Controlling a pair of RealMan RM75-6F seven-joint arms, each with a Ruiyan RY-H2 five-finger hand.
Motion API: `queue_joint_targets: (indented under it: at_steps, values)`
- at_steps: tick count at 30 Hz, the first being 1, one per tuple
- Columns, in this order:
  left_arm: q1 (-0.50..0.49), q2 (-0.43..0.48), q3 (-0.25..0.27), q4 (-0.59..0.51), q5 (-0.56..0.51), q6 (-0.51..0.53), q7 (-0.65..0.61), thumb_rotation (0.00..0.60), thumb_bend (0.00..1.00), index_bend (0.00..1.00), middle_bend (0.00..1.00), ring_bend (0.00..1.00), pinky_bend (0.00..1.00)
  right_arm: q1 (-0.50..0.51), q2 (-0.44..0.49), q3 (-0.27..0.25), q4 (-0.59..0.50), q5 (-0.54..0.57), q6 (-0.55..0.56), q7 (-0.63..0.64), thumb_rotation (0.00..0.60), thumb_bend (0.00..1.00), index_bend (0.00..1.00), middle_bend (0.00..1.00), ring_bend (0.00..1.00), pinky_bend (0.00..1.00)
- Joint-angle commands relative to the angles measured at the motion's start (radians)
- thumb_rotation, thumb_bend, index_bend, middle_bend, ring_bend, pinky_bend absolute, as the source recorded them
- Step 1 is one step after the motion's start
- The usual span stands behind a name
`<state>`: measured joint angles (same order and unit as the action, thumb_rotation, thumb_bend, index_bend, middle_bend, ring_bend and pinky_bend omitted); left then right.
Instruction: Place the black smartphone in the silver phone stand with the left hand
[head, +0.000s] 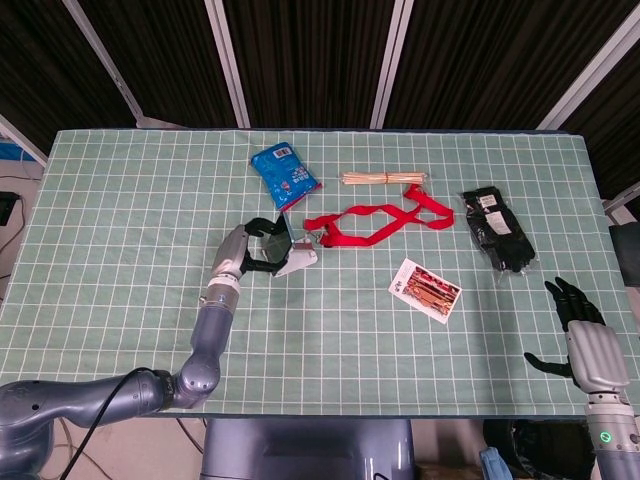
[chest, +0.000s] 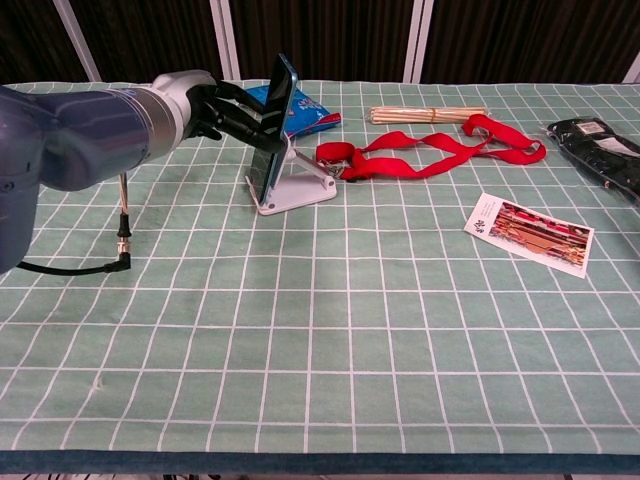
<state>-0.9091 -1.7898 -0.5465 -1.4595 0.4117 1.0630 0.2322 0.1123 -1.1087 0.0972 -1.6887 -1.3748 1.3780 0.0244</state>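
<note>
**Phone seated, release pending**

While gripping the slim black smartphone (chest: 275, 125) by its edges, the left hand (chest: 215, 108) with dark fingers (chest: 245, 118) holds it upright on its long edge against the angled silver metal phone stand (chest: 298, 186). Lower end apparently seated on the stand's front lip, directly below the fingertips; cannot tell from either view whether fully settled. Judged stage: placement nearly done, letting go not yet done.

Next move calls for spreading the fingers gently, then drawing back away from the stand without dragging the phone sideways or tipping it forward. Just beyond the fingertips, a looped red fabric lanyard (chest: 430, 150), close to the stand's far side; worth avoiding.

Right hand (head: 585, 335) idle at the table's near corner, fingers apart, holding nothing.
</note>
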Motion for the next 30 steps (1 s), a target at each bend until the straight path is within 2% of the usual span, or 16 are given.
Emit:
queue_joint_targets:
  at_steps: [1,10,18,30]
  values:
    - [0.000,-0.001,0.005,0.007,0.001,-0.003,0.001,0.600,0.45,0.59,0.65,0.22,0.08,0.000,0.000,0.000,0.000,0.000,0.000,0.001,0.600,0.18,0.00,0.00,0.00,0.15]
    - [0.001,-0.001,0.011,0.016,0.006,-0.009,-0.002,0.600,0.44,0.56,0.62,0.20,0.08,-0.001,0.000,0.000,0.002,-0.002,0.002,0.002,0.600,0.18,0.00,0.00,0.00,0.15]
    - [0.003,0.016,0.024,0.004,0.002,-0.028,0.012,0.600,0.44,0.42,0.45,0.12,0.04,-0.001,-0.001,-0.002,0.002,-0.005,0.003,0.002,0.600,0.18,0.00,0.00,0.00,0.15]
    - [-0.001,0.048,0.037,-0.020,-0.038,-0.061,0.027,0.600,0.41,0.32,0.29,0.07,0.00,-0.001,0.000,-0.004,0.004,-0.013,0.005,0.010,0.600,0.18,0.00,0.00,0.00,0.15]
